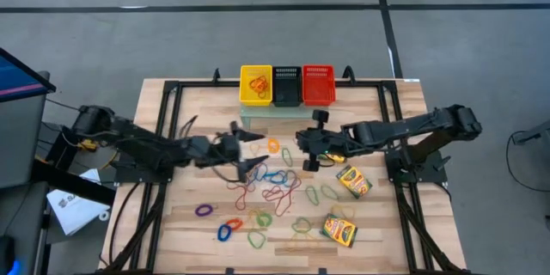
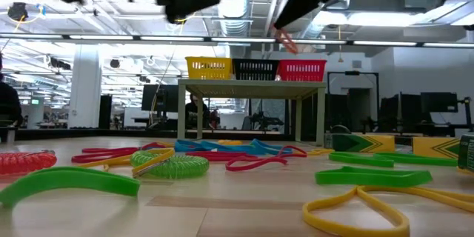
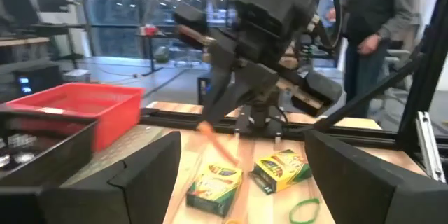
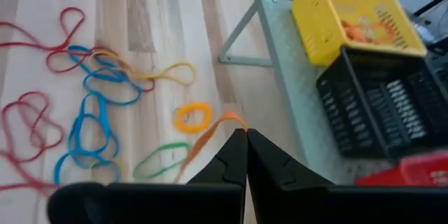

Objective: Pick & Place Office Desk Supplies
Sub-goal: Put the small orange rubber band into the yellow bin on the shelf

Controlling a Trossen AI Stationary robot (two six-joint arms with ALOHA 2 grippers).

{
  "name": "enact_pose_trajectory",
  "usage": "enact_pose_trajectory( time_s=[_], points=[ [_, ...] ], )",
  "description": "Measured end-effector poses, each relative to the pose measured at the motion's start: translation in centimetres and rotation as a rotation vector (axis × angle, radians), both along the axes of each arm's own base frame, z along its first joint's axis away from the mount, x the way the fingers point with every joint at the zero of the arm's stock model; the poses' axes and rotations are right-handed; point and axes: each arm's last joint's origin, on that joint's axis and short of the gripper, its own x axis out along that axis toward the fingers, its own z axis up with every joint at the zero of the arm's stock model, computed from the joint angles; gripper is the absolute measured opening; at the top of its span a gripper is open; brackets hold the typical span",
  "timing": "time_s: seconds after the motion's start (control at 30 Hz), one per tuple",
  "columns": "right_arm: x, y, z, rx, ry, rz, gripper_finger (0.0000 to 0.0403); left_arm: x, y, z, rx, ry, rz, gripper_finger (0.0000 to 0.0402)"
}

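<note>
Many coloured rubber bands lie loose on the wooden table, and three yellow-and-green crayon boxes lie flat at its right side. My right gripper hovers above the table in front of the baskets, shut on an orange rubber band. In the low view that band hangs high over the table. My left gripper faces it from the left, also raised; its fingers stand wide open with nothing between them. My right gripper pinches the orange rubber band by one end between its two shut fingertips. The rest of the loop hangs slack below the fingers, lifted clear of the table.
Yellow, black and red mesh baskets stand in a row on a grey stand at the table's far edge; the yellow one holds orange bands. A person stands beyond the table's right side.
</note>
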Motion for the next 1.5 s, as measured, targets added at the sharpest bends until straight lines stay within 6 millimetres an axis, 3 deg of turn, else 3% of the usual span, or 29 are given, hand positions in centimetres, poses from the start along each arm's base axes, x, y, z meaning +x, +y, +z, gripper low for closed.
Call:
enact_pose_trajectory(
  time_s=[0.37,0.63,0.8,1.1,1.3,1.5],
  points=[
    [0.8,0.5,2.1,-0.054,-0.101,0.054,0.0000,5.1,2.2,0.1,0.009,0.016,-0.048,0.0301],
    [0.7,1.1,2.3,-0.065,-0.119,0.066,0.0000,6.2,3.3,-0.3,-0.010,0.027,-0.083,0.0288],
    [0.7,1.3,2.3,-0.075,-0.122,0.069,0.0000,6.2,3.7,-0.3,-0.024,0.024,-0.068,0.0224],
    [0.7,1.8,2.4,-0.074,-0.135,0.080,0.0000,6.2,4.0,-0.4,-0.025,0.037,-0.060,0.0017],
    [0.6,1.6,2.5,-0.104,-0.138,0.047,0.0008,6.2,4.3,-0.7,-0.028,0.065,-0.052,0.0002],
    [-1.5,2.0,4.8,-0.147,-0.184,0.072,0.0085,5.1,5.2,0.8,-0.027,0.091,-0.017,0.0001]
  ],
)
